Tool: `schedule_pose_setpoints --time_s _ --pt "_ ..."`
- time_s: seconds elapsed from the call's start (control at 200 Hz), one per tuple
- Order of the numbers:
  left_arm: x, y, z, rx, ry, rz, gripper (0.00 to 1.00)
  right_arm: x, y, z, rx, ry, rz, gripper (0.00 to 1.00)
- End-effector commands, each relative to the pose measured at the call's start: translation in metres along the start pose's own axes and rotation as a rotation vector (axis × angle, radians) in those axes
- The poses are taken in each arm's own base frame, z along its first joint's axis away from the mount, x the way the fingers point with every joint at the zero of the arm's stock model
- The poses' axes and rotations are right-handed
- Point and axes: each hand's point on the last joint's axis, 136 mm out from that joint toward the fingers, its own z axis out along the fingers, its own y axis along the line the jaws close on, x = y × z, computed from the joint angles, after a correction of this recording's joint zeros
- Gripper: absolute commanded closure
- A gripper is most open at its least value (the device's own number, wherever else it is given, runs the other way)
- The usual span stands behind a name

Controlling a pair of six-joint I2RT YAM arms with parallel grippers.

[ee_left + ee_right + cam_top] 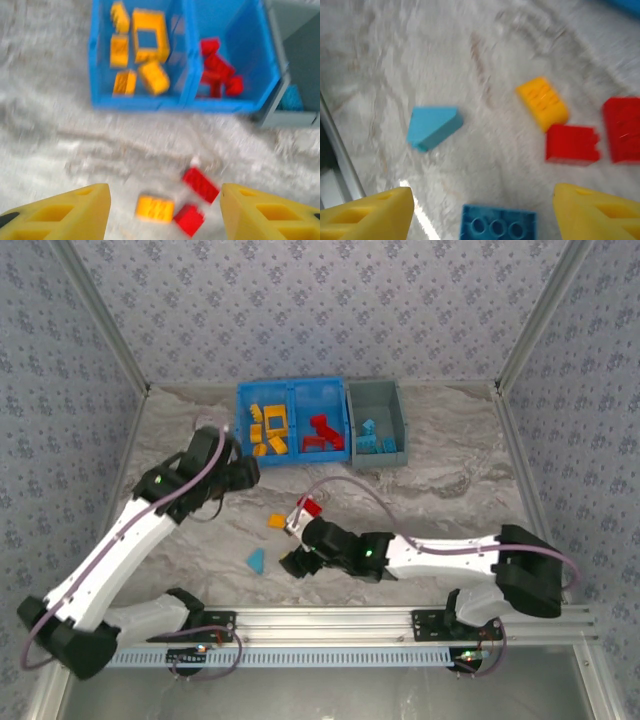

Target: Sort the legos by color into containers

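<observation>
Legos mostly sorted. Blue bin [145, 103]: orange-yellow in the left compartment, red in the right. Grey bin [372, 398]: light blue.

Five loose on the table [450, 480], in front of the bins:
- orange brick [542, 102]
- red brick [571, 144] just beside it
- second red [622, 130] next to that
- blue wedge [432, 127], apart from the cluster and nearer the arms
- blue brick [497, 225]

Right gripper [482, 195] hangs low over the blue brick. Jaws are wide, the brick lies between the fingers, nothing held. Left gripper [165, 189] is wide and empty too, above the table between the blue bin and the orange/red cluster.

Both wrist views are blurred.

My read: roughly three quarters done. Remaining: two blues to grey, one orange and two reds to the blue bin. The blue brick looks like the next pick.
</observation>
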Motion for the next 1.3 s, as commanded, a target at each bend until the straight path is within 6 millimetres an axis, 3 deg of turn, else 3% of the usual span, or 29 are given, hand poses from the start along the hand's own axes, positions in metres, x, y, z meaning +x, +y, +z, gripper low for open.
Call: schedule_pose_setpoints --time_s 0.0,0.185,0.33,0.35,0.375,0.42,0.7,1.089,1.294 --pt "0.034 0.027 -0.02 -0.011 0.039 -0.082 0.39 0.005 0.022 0.015 -0.034 0.092 -0.013 0.19" --pt "0.046 0.06 -0.061 -0.001 -0.07 -0.13 0.38 0.008 0.045 0.048 -0.044 0.169 -0.017 0.15" --pt "0.045 0.071 -0.083 0.019 -0.133 -0.152 0.38 0.018 0.046 0.074 -0.008 0.241 -0.04 0.13" --pt "0.045 0.072 -0.084 0.02 -0.136 -0.153 0.38 0.008 0.05 0.076 -0.011 0.23 -0.038 0.13" --pt "0.045 0.073 -0.086 0.018 -0.136 -0.153 0.38 0.01 0.048 0.081 -0.001 0.243 -0.044 0.12" --pt "0.045 0.074 -0.088 0.014 -0.135 -0.153 0.38 0.012 0.046 0.087 0.015 0.26 -0.054 0.09" --pt "0.048 0.075 -0.101 0.054 -0.147 -0.169 0.38 0.02 0.039 0.118 0.047 0.319 -0.077 0.11" --pt "0.053 0.074 -0.099 0.066 -0.134 -0.179 0.38 0.022 0.028 0.14 0.05 0.335 -0.082 0.21" --pt "0.057 0.069 -0.09 0.077 -0.107 -0.169 0.38 0.021 0.034 0.142 0.013 0.34 -0.078 0.34"
